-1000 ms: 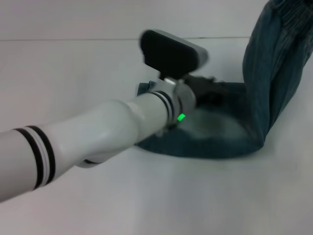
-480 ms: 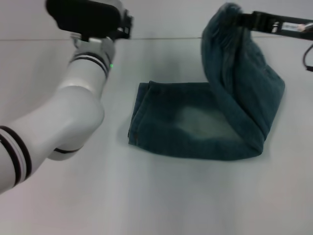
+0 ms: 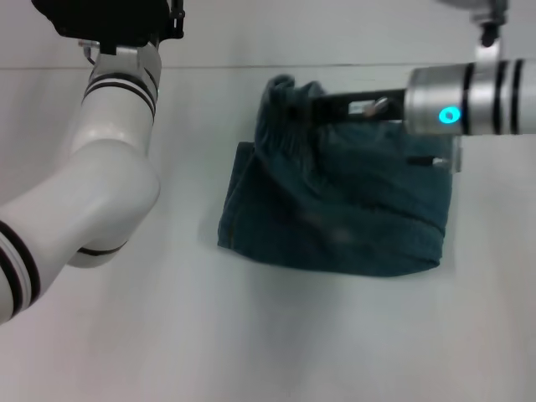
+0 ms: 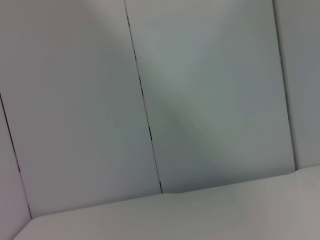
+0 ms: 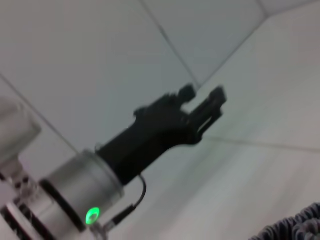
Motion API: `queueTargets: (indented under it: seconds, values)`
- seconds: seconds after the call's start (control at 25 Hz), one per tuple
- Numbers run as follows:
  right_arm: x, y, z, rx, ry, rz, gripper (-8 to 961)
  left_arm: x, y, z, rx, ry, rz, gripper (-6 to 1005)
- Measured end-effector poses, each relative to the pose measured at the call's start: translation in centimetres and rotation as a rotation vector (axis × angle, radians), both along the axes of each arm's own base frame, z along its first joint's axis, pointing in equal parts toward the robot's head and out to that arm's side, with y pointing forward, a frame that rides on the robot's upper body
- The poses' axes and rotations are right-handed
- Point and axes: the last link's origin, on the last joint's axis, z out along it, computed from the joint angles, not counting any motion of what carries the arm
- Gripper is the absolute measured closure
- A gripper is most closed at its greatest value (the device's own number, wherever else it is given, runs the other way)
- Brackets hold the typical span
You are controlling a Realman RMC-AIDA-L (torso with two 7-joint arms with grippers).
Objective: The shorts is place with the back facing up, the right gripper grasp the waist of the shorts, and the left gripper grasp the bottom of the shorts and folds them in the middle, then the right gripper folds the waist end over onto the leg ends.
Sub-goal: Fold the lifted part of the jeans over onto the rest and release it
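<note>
Head view, right hand (image 3: 314,109) gripping shorts (image 3: 335,218) waist (image 3: 289,96)

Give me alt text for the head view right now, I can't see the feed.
The right gripper holds the waist of the blue denim shorts, folding it over the lower half on a white table. The left gripper is raised at the far left.

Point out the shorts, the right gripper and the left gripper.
shorts (image 3: 335,226), head view, on the folded denim lying on the table.
right gripper (image 3: 295,107), head view, at its fingertips on the gathered waistband.
left gripper (image 5: 211,104), right wrist view, between its black fingertips, raised off the table.
</note>
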Motion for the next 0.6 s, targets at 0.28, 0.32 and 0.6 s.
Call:
queueTargets:
  seconds: [0.28,0.32,0.6]
  values:
    - [-0.6,-0.8,-4.1,-0.090,-0.113,0.020,885,0.1,-0.1,-0.2,-0.009,0.007,-0.005,440]
    - [-0.7,-0.8,-4.3,-0.095,-0.120,0.022,885,0.1,-0.1,-0.2,-0.011,0.007,-0.006,440]
    - [-0.4,-1.1,-4.7,-0.110,-0.137,0.013,883,0.2,-0.1,-0.3,-0.017,0.008,-0.010,441]
